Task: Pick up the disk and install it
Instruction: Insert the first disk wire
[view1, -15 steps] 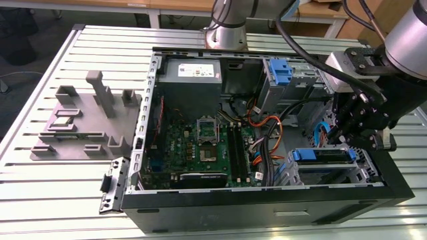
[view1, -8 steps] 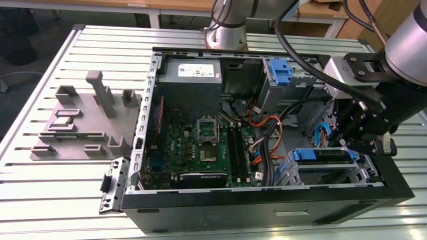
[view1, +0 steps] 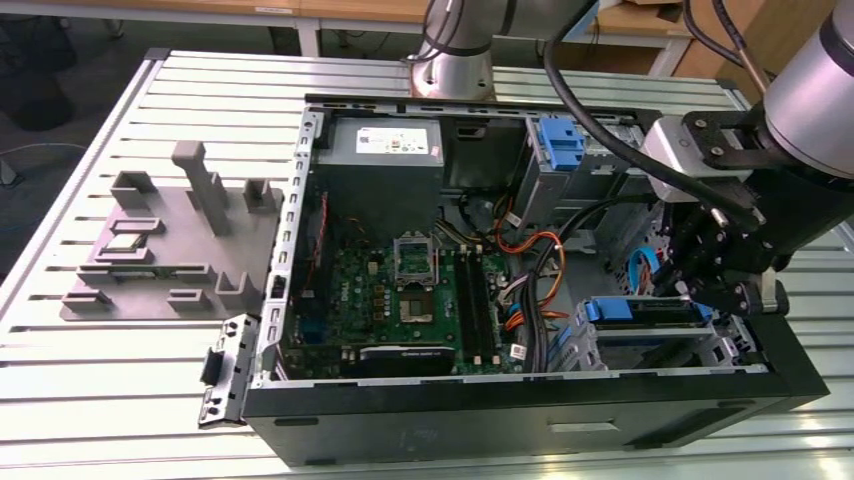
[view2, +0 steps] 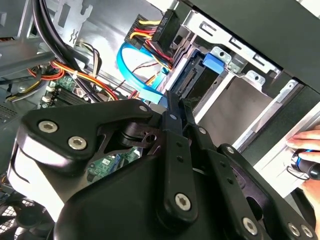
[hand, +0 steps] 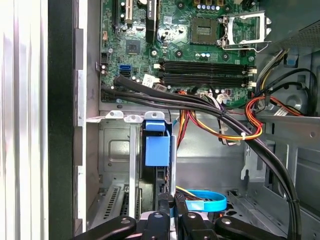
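Item, the disk (view1: 645, 312): I see it seated in the drive cage (view1: 694, 345) at the 4 o'clock corner of the open computer case (view1: 534, 410) in the exterior view. A blue carrier frame runs along its edge, with a dark body behind; its label face is hidden from me. In the first wrist view it stands edge-on, blue tab (hand: 157, 150) toward the camera.

Item, the gripper (view1: 714, 290): poised directly at the disk's 3 o'clock end. In the first wrist view its fingers (hand: 165, 205) look pressed close together; whether they touch the disk I cannot tell.

Item, motherboard (view1: 400, 300): at the disk's 9 o'clock.
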